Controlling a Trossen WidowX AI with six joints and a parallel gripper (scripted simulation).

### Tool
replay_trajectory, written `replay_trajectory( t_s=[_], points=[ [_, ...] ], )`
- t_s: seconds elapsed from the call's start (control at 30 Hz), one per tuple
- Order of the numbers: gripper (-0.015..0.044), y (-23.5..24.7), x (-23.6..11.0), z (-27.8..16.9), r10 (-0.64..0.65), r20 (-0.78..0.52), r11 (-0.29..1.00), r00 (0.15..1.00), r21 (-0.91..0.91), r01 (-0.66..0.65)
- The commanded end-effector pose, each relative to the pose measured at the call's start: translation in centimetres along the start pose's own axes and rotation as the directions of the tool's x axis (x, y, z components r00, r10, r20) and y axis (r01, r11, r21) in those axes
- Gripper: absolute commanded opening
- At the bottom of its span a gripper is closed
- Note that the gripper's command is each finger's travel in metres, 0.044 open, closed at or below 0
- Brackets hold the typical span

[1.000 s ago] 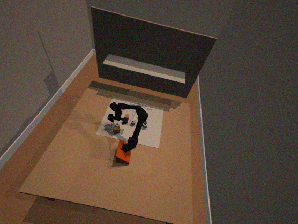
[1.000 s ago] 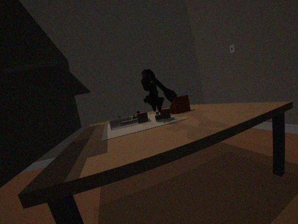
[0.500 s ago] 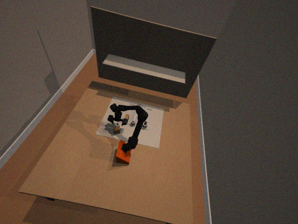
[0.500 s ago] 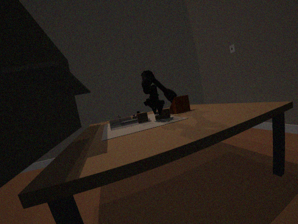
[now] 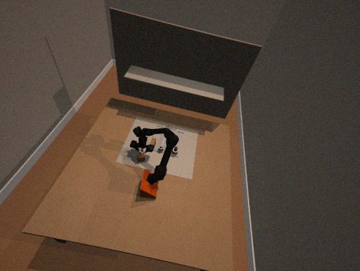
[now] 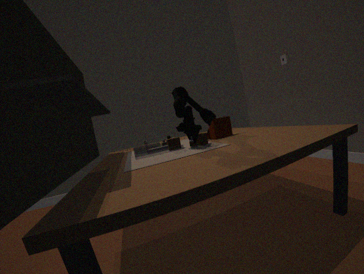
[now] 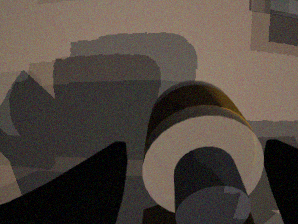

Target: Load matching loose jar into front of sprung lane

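A loose jar (image 7: 200,163) (image 5: 141,152) with a dark amber body, a white collar and a dark grey cap stands on the white mat (image 5: 185,162) (image 6: 157,158) at its left side. My gripper (image 7: 198,152) (image 5: 141,150) (image 6: 194,139) is down over the jar, one finger on each side. The fingers are partly closed, and a thin gap still shows at the left finger. The sprung lane (image 6: 154,147) lies at the mat's far end; I cannot make out the jar in it.
Two white-capped jars (image 5: 160,149) (image 5: 175,151) and a tan block (image 5: 153,141) stand on the mat to the right of my gripper. The orange arm base (image 5: 148,189) (image 6: 220,128) sits in front of the mat. A dark shelf unit (image 5: 181,65) stands behind the table.
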State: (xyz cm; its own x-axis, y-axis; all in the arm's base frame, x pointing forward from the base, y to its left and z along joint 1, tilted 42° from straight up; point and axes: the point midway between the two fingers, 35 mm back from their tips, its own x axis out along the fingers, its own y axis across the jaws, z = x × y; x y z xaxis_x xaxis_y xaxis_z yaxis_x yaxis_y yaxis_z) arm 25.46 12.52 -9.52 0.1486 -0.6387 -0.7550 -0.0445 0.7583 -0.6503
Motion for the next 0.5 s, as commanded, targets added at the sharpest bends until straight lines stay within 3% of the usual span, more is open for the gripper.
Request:
replay_trajectory(
  t_s=[0.0,0.2,0.27,0.37,0.47],
  points=[
    [0.0177,0.0,0.1,0.0,-0.004,0.005,1.000,1.000,-0.003,0.004],
    [0.0138,0.0,0.1,0.0,-0.004,0.005,1.000,1.000,-0.003,0.004],
    [0.0085,0.0,0.0,0.0,-0.004,0.005,1.000,1.000,-0.003,0.004],
    [0.0006,0.1,-1.7,0.2,-0.001,0.005,1.000,1.000,-0.004,0.001],
    [0.0000,0.2,-4.0,0.2,0.001,0.004,1.000,1.000,-0.004,-0.001]
  ],
)
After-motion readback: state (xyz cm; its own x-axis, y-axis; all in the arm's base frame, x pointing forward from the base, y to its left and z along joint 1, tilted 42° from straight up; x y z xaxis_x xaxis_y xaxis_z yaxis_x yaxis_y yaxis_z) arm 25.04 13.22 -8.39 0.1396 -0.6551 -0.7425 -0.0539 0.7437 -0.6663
